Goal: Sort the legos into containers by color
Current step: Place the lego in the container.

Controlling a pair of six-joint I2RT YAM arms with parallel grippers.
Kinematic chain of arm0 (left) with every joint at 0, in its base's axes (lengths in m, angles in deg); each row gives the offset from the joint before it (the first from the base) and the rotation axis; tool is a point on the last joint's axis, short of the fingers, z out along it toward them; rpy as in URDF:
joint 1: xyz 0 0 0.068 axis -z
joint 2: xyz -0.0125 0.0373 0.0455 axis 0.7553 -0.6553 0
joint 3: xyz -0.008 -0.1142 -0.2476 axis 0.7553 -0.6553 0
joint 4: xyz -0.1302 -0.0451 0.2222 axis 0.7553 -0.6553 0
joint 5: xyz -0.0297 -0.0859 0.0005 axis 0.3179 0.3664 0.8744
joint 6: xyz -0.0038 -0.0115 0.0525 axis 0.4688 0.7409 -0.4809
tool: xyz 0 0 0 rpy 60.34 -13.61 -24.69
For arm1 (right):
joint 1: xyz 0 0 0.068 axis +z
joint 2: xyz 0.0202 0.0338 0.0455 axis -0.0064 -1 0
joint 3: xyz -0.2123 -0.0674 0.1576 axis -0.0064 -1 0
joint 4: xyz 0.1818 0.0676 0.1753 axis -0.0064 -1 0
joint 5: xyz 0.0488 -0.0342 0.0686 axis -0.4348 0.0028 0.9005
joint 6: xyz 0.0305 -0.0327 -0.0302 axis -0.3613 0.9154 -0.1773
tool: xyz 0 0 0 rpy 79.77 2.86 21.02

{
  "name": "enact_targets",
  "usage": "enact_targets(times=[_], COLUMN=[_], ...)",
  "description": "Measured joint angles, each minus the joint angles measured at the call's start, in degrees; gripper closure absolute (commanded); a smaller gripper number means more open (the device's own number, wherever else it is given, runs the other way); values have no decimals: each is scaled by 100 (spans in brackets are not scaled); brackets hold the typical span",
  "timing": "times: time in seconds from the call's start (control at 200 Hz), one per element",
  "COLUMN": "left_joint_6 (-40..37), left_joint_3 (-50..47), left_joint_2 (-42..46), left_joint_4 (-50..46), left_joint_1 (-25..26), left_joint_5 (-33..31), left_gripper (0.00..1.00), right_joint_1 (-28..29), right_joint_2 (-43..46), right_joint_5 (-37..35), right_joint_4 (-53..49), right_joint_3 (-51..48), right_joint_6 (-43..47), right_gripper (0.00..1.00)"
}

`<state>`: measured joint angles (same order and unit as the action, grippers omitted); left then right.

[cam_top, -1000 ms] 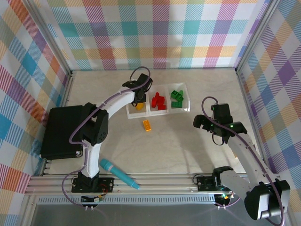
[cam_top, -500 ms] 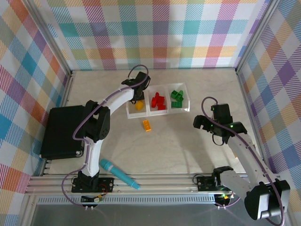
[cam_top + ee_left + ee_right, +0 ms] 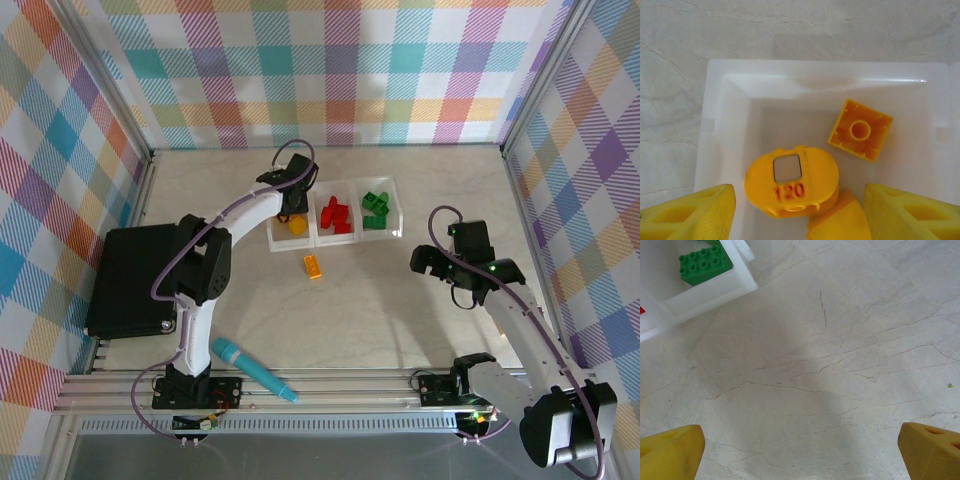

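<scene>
**LEFT COMPARTMENT: YELLOW PIECE RELEASED, ONE BRICK LEFT OUTSIDE**

Step in hand: deposit into the left compartment (image 3: 715, 125) of the containers (image 3: 340, 241). The left claw (image 3: 798, 207) stands released above it. Its fingers (image 3: 690, 212) are clear of the round yellow piece (image 3: 791, 182), which lies inside beside a square yellow brick (image 3: 860, 131). A further yellow part below them is cut off by the frame edge and cannot be identified.

The red legos (image 3: 338, 215) lie in the middle compartment and the green legos (image 3: 376, 208) in the right one. The right claw (image 3: 800, 435) hovers spread wide and empty over the bare counter (image 3: 400, 320).

Next move, as judged: lift the left claw, then centre it over the yellow-orange brick (image 3: 314, 266) just near of the tray.

Change since one second ago: the left claw has drawn toward the far side, uncovering the yellow piece.
</scene>
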<state>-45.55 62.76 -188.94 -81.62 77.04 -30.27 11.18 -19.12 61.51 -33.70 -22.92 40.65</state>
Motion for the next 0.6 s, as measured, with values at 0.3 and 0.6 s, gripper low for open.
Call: enact_targets(times=[0.3,0.6], left_joint_6=[7,553], left_joint_3=[-734,-2065], left_joint_2=[1298,2380], left_joint_4=[367,560], left_joint_1=[240,1082], left_joint_5=[229,420], left_gripper=[30,27], right_joint_1=[0,0], right_joint_2=[-9,-254], right_joint_5=[13,129], right_joint_4=[2,85], right_joint_3=[0,4], right_joint_6=[0,-4], right_gripper=[1,1])
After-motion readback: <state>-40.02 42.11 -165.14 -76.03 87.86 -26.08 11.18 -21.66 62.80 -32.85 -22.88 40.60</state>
